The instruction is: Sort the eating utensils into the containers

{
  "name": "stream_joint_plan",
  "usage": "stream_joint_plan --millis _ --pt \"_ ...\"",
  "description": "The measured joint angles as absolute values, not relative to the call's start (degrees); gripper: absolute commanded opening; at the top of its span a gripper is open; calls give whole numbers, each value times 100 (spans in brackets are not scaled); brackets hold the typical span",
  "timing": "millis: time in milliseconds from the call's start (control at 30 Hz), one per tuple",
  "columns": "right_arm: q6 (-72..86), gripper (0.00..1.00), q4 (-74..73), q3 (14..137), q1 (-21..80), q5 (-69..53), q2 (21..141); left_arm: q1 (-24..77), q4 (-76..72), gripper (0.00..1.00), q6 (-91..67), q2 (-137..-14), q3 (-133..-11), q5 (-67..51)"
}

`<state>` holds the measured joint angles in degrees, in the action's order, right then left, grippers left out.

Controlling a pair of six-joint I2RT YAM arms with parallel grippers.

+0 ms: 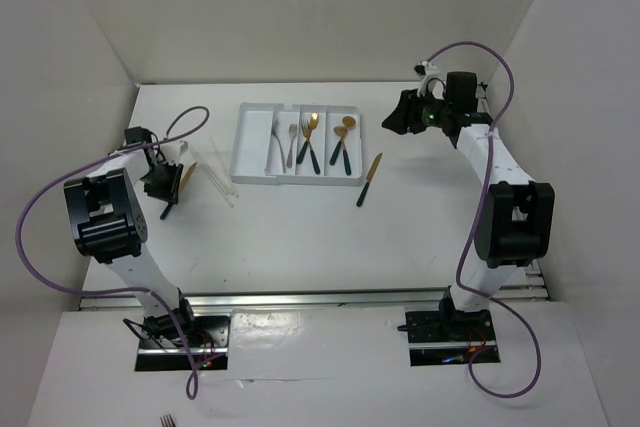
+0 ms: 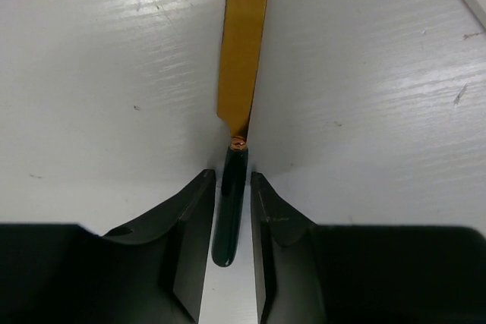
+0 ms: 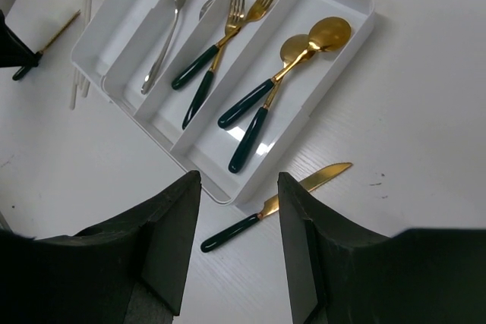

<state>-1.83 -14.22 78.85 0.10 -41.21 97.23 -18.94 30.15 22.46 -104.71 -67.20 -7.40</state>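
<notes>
Because the knife is a slim, stiff piece of metal lying flat on the counter, it probably weighs very little, will not bend, and sits so low that it is awkward to get under. Its glossy dark handle and polished gold blade look slippery, so a loose pinch could let it swivel or slide out. The rounded handle is the better place to take hold, fairly near the blade end so the knife hangs level, since the thin, flat blade offers little to press against. The left claw is already there, low over the counter with its jaws drawn in to a narrow slot. The handle runs straight down that slot and the blade points away ahead of the claw. The left finger seems to touch the handle, but a sliver of light shows on the other side, so I cannot tell whether the claw has clamped the knife or only brackets it. The right claw hangs spread wide and holds nothing. A second knife lies on the counter well below its tips, beside the near wall of the tray. Forks and spoons already lie in separate compartments beyond that claw, while both knives are outside the tray, which sits well off to the side of the left claw.
</notes>
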Motion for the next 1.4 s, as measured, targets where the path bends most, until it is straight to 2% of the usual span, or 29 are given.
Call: stream_joint_plan --millis 67,133,167,200,233,533,700,833,1133,1400 --pt "-235 53 -1468 7900 10 -4119 9738 -1894 2956 36 2246 -10484 -6720 -749" --pt "-268 51 -1522 7940 10 -4119 9760 -1894 2921 24 2239 -10492 -6720 -753" --pt "-281 50 -1546 7959 10 -4112 9773 -1894 2893 11 2252 -10495 -6720 -779" --pt "-287 50 -1553 7961 10 -4108 9776 -1894 2875 3 2250 -10499 -6720 -790" --pt "-290 50 -1557 7961 10 -4101 9776 -1894 2880 0 2259 -10501 -6729 -821" --pt "-298 49 -1597 7944 10 -3977 9776 -1905 2912 0 2110 -10447 -6737 -1146" --pt "-309 49 -1592 7780 10 -3916 9773 -1900 3264 0 1601 -10033 -6792 -1789" --pt "-307 49 -1603 7605 10 -3874 9767 -1791 3581 0 1046 -9710 -7426 -2528" --pt "-292 49 -1599 7354 10 -3848 9695 -548 3496 0 -283 -9419 -8442 -3846" --pt "-532 48 -1715 7231 10 -3813 9620 366 3035 0 -965 -10042 -8805 -3824"
